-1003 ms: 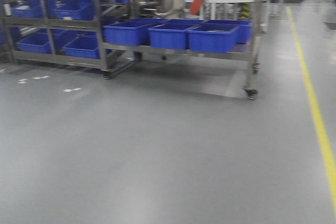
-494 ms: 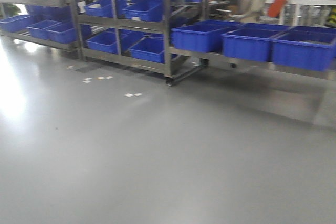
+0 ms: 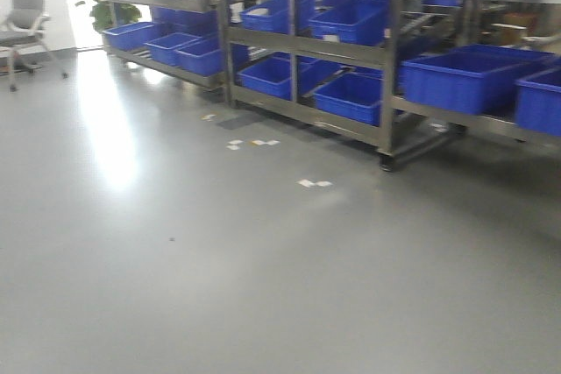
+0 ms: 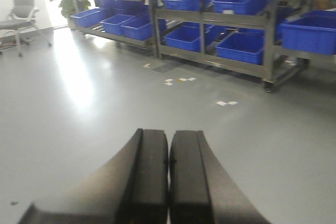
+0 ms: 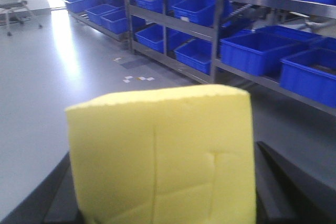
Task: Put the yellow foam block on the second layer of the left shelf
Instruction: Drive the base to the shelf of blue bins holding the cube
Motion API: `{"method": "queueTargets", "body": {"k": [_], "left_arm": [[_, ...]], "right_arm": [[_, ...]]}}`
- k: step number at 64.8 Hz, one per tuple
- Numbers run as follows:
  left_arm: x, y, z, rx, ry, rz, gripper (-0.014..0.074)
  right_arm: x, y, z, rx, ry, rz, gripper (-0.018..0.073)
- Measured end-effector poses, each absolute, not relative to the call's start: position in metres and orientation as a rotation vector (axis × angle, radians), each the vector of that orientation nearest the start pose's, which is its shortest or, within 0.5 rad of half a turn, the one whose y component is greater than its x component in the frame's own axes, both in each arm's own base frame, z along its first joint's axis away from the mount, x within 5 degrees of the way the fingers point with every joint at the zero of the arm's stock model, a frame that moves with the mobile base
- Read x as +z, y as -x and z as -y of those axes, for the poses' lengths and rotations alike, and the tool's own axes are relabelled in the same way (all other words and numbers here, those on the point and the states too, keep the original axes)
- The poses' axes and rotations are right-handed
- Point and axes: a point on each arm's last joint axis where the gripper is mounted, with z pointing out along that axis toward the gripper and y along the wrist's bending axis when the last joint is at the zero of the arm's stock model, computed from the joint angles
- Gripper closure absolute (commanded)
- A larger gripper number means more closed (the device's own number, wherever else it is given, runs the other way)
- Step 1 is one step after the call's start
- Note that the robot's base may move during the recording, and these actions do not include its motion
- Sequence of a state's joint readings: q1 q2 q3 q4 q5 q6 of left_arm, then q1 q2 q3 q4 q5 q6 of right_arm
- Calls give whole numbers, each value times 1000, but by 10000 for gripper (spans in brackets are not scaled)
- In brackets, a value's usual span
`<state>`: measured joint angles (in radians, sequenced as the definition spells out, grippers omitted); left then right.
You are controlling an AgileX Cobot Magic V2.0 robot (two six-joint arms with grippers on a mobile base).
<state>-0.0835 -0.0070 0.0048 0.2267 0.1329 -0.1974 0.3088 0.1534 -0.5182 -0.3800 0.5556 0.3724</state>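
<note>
My right gripper (image 5: 163,203) clamps the yellow foam block (image 5: 160,145) by its sides; it is probably light and squashy. My left gripper (image 4: 169,174) sits closed, empty.

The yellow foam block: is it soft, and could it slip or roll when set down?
Probably soft and light: the yellow foam block has a ragged top edge and creases on its face, so it may dent under the right gripper. Its matte surface likely grips well. With flat faces, it should not roll.
</note>
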Motion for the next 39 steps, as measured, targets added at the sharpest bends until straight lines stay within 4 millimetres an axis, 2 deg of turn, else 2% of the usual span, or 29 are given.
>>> {"method": "queueTargets", "body": {"k": [39], "left_arm": [[200,-56,2,-18,-65,-1610,460]], "right_arm": [[327,-36,7,109,66,-1640,230]]}}
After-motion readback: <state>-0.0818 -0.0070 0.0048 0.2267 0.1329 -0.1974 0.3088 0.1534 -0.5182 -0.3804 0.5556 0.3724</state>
